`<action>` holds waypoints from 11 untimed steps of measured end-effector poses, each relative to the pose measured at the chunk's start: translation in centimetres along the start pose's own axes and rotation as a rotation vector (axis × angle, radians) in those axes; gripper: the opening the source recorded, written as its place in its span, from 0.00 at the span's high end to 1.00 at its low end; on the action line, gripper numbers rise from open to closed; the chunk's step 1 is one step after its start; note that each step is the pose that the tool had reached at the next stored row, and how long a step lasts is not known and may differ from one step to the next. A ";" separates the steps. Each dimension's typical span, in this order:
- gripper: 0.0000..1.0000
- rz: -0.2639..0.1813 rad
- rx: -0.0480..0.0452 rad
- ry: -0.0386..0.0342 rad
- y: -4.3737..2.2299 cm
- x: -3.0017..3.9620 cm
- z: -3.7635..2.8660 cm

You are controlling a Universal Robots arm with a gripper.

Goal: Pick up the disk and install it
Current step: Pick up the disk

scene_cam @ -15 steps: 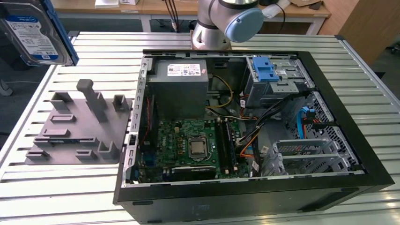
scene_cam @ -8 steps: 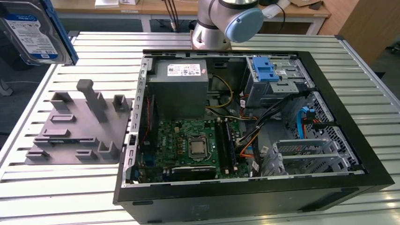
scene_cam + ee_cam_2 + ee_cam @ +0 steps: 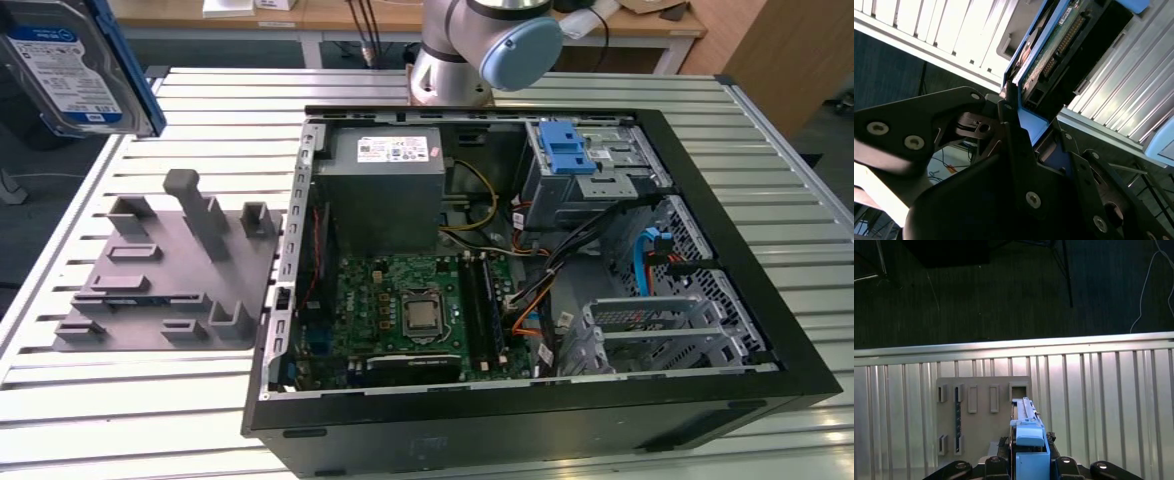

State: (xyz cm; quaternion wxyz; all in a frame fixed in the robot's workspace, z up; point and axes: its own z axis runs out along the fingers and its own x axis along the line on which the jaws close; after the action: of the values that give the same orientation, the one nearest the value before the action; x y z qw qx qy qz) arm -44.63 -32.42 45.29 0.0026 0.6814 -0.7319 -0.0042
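The disk (image 3: 74,70), silver with a white-and-blue label and a blue carrier frame, hangs high in the air at the exterior view's far left, above the slatted table. In the second wrist view my gripper (image 3: 1030,125) is shut on the disk (image 3: 1054,45), its black fingers (image 3: 1010,112) pressing the blue frame from both sides. In the first wrist view the disk (image 3: 1026,437) stands edge-on in my gripper (image 3: 1028,456), over the grey fixture plate (image 3: 984,410).
The grey fixture plate (image 3: 160,270) with upright posts lies on the table at the exterior view's left. The open computer case (image 3: 747,260) fills the middle, holding the grey power supply box (image 3: 387,190), a blue latch (image 3: 567,150) and a metal drive cage (image 3: 654,320).
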 end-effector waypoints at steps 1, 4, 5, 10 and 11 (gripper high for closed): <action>0.64 0.000 0.0000 0.0000 0.00 0.00 -0.05; 0.64 0.000 0.0000 0.0000 0.00 0.00 -0.20; 0.64 0.000 0.0000 0.0000 0.00 0.00 -0.25; 0.64 0.000 0.0000 0.0000 0.00 0.00 -0.48; 0.64 0.000 0.0000 0.0000 0.01 0.00 -0.51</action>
State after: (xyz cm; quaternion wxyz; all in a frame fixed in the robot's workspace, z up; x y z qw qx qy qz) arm -44.63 -32.42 45.81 0.0026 0.6814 -0.7319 -0.0042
